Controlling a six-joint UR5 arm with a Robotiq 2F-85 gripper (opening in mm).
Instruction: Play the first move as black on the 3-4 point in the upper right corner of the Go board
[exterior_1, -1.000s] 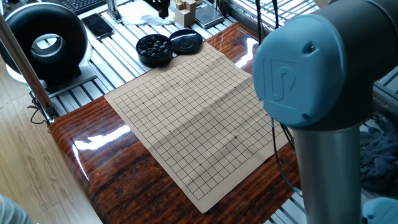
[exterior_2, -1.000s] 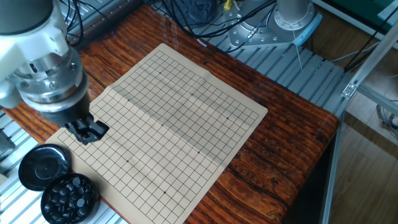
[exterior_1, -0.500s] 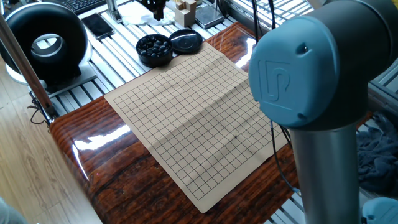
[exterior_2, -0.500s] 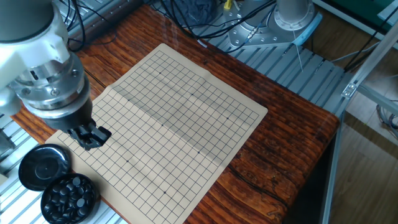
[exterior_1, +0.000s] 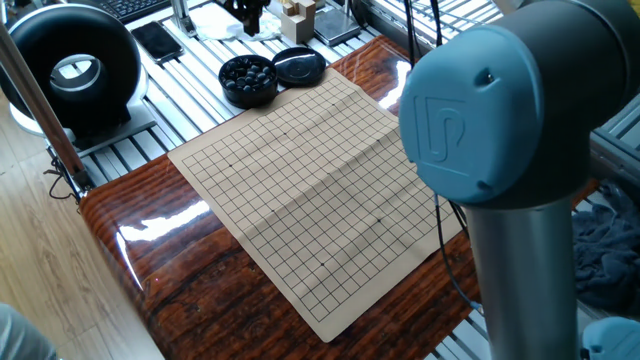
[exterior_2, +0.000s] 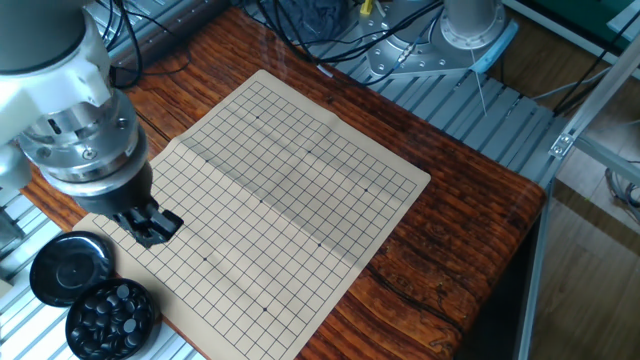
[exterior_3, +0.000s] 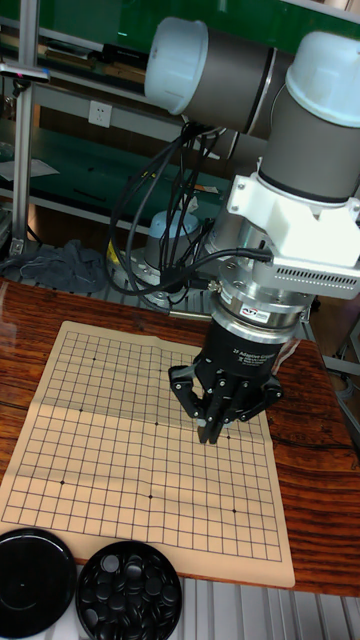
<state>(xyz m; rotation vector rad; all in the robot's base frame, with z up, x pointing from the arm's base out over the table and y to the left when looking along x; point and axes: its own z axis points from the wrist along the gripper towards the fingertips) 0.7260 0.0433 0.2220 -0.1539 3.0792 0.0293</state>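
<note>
Black stones (exterior_1: 248, 74) all lie in the round bowl (exterior_1: 232, 92) at the board's far corner in one fixed view; you see the Go board (exterior_1: 310, 175) with no stone on it, so the move is not yet played.

In the other fixed view the gripper (exterior_2: 152, 228) hangs over the board's edge near the bowl (exterior_2: 112, 316) and the lid (exterior_2: 68, 267).

In the tall fixed view the fingers (exterior_3: 212, 404) are drawn narrow, tips close together; you cannot tell whether a stone is between them. The 3-4 point is bare.
</note>
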